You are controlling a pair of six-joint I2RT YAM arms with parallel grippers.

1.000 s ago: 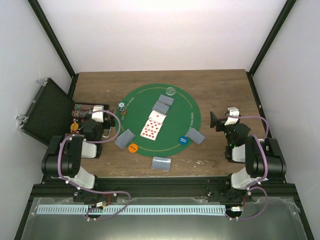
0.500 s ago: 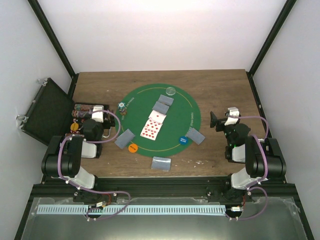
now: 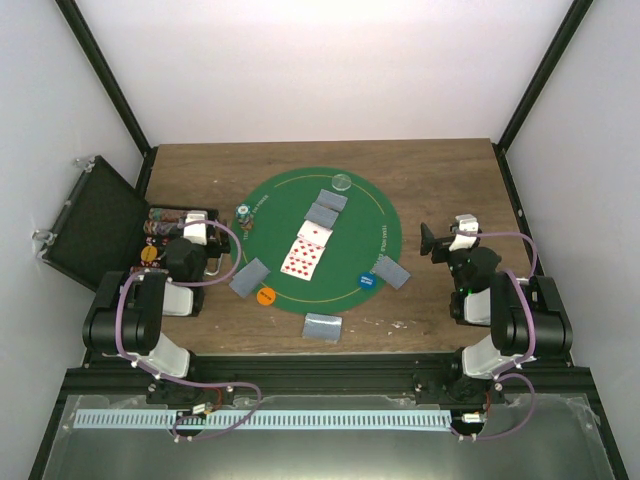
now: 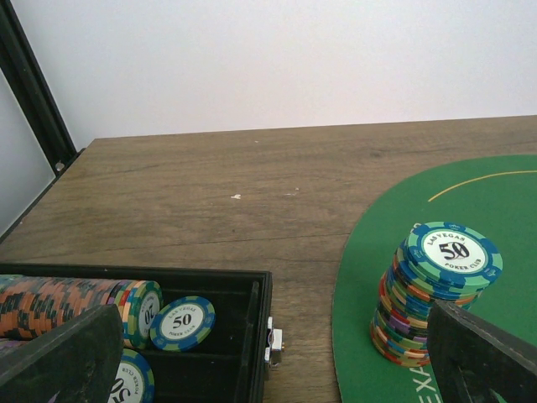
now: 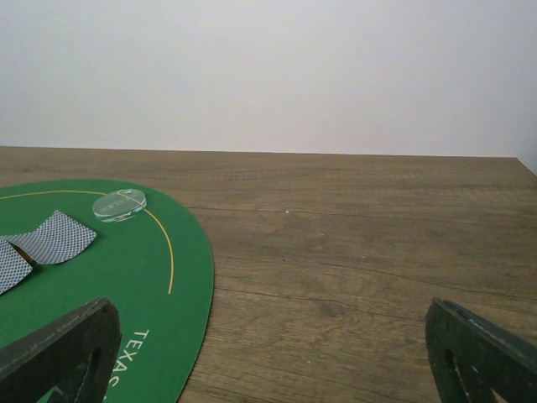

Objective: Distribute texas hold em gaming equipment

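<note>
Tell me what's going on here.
Neither arm holds anything. The left gripper hangs open over the black case of chips; the right gripper is open beside the green mat. Face-down cards lie at four spots around the mat, red face-up cards in its middle, with an orange disc, a blue disc and a clear disc set out.

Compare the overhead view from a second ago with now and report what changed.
Nothing visibly changed. The left end effector stays open at the black case, the right end effector stays open beside the green mat, and the cards, orange disc, blue disc and clear disc lie where they were.
</note>
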